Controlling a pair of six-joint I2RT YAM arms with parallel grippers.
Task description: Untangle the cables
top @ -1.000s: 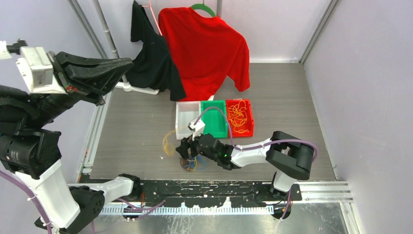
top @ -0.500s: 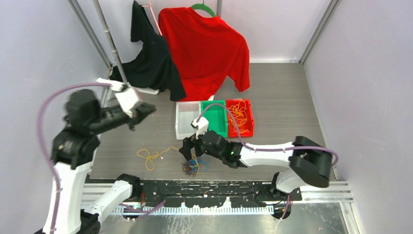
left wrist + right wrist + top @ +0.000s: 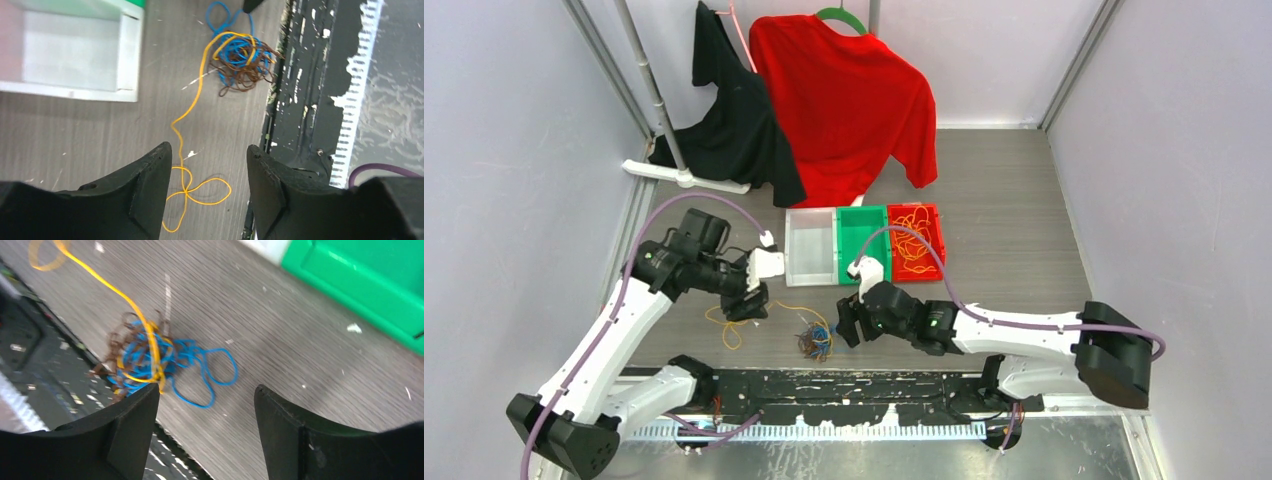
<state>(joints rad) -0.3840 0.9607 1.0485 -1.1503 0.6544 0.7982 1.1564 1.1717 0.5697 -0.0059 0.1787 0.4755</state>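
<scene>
my left gripper (image 3: 750, 303) hangs left of the tangle (image 3: 814, 342), its fingers spread with nothing between them. an orange cable (image 3: 729, 325) runs leftwards out of the tangle and loops on the surface (image 3: 1024, 200) below that gripper. the tangle, blue, brown and orange, lies at the surface's near edge. my right gripper (image 3: 844, 328) sits just right of the tangle, also spread and empty.

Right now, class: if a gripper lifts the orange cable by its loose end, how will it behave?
Probably floppy: the orange cable lies in loose curls. Likely light, being so thin. It may drag the tangle along, since it threads through it.
</scene>
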